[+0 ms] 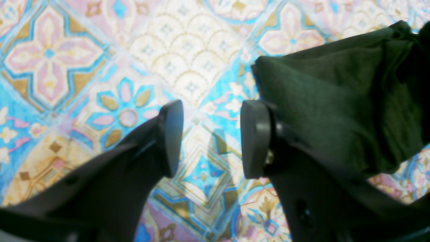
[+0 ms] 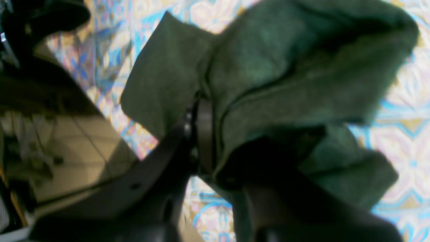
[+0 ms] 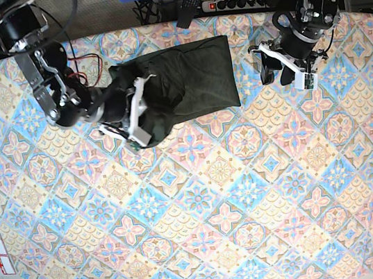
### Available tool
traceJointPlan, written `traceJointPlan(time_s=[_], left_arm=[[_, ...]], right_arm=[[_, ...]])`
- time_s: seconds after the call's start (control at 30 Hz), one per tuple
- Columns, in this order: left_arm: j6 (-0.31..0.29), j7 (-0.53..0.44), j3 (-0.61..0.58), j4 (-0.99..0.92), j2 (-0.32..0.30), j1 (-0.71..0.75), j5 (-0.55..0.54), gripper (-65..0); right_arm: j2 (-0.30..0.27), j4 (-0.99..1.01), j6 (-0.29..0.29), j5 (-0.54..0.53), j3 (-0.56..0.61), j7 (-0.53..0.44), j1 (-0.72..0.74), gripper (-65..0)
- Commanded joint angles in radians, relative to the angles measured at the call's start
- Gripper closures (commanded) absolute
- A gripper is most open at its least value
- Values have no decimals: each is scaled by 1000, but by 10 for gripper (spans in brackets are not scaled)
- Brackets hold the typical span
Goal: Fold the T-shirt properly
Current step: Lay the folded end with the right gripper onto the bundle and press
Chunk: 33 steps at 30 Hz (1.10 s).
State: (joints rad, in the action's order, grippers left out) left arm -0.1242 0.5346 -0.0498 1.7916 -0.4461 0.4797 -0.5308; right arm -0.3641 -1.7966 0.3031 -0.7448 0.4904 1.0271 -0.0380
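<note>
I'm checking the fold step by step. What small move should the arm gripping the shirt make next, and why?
Probably carry the pinched edge across toward the shirt's far side and lay it down. The right gripper is shut on bunched fabric at one end, while the left gripper hangs open beside the shirt, holding nothing.

The T-shirt is soft, matt, heathered knit cloth. Beneath it, the tablecloth looks smooth and printed. The left gripper has matt black plastic pads.

Right claw bunched in T-shirt on patterned tablecloth; left claw apart.
</note>
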Motion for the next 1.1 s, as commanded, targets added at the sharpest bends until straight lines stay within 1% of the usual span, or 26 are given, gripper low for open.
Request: traceJointPlan(time_s=[0.0,0.2,0.33,0.4,0.47,0.5,0.6,0.67,0.73,0.8,0.9,0.97,1.07], left_arm=[[-1,-17,12,18,-9,1,-5,-252],[-1,-17,49,18,-7,21,-5,-252],[-1,-15,51,18,-7,26,-5,-252],[-1,-15,52,18,-7,34,-5,-252],[-1,-15,52,18,-7,35,-5,-252],[-1,-15,52,18,-7,35,-5,-252],[-1,-15,52,18,-7,35,-5,-252],[-1,-15,52,18,-7,35,-5,-252],[-1,-15,52,18,-7,34,-5,-252],[-1,-15,52,18,-7,34,-9,-252],[-1,-18,51,18,-7,34,-10,-252],[-1,-18,51,18,-7,34,-10,-252],[-1,-18,49,18,-7,34,-10,-252]], right_arm=[[-2,-21,8,-23,27,-24,40,-2],[3,-12,8,-23,213,-26,172,-2],[6,62,8,-23,268,-27,215,-5],[35,102,8,-23,290,-26,227,-30],[61,113,8,-23,305,-24,232,-83],[64,113,8,-23,307,-24,232,-117],[52,110,8,-23,301,-23,229,-201],[29,110,8,-23,281,-26,226,-218],[17,91,8,-23,239,-26,224,-208],[3,60,8,-23,170,-20,214,-195],[-59,37,8,-23,81,-20,157,-175],[-88,44,8,-23,41,-20,123,-168],[-108,44,8,-23,20,-20,88,-169]])
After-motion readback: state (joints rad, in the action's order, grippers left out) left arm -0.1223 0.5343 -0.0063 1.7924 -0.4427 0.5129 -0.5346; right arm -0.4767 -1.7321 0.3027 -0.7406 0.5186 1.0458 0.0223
